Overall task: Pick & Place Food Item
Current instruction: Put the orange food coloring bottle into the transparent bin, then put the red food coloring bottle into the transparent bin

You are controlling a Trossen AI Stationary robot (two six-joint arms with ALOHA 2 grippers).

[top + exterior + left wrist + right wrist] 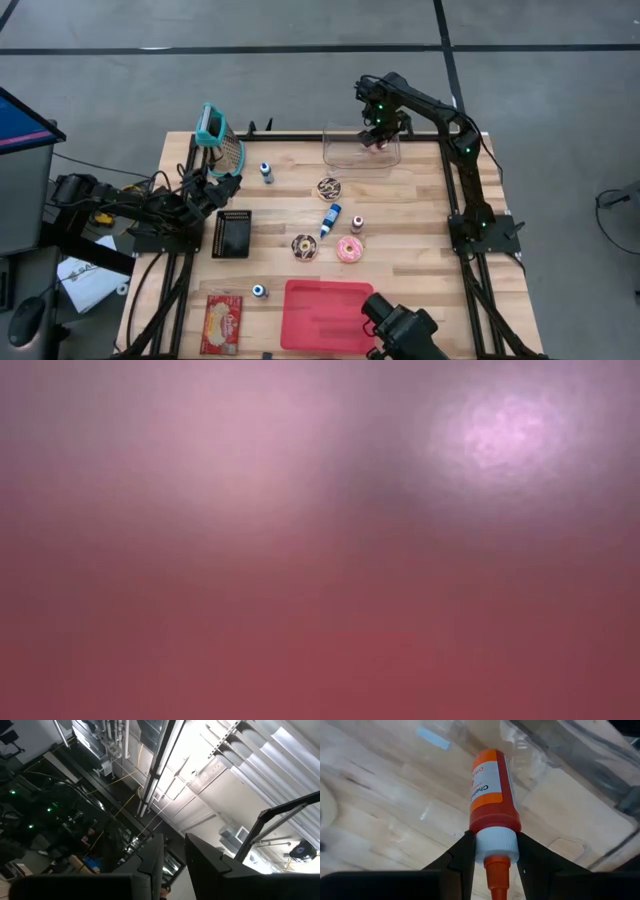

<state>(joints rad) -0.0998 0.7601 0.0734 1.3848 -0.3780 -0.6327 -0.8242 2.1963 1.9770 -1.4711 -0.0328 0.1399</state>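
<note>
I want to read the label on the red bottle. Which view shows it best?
The right wrist view: the bottle fills the picture, label facing the camera, white cap between the right end effector's fingers. The high view shows only a speck over the clear tub. The low and left wrist views miss it.

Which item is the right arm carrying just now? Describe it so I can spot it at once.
Look at the clear plastic bin at the table's far edge, where the right gripper hangs over it. Between its fingers is a small orange bottle with a white cap, the only bottle off the table.
</note>
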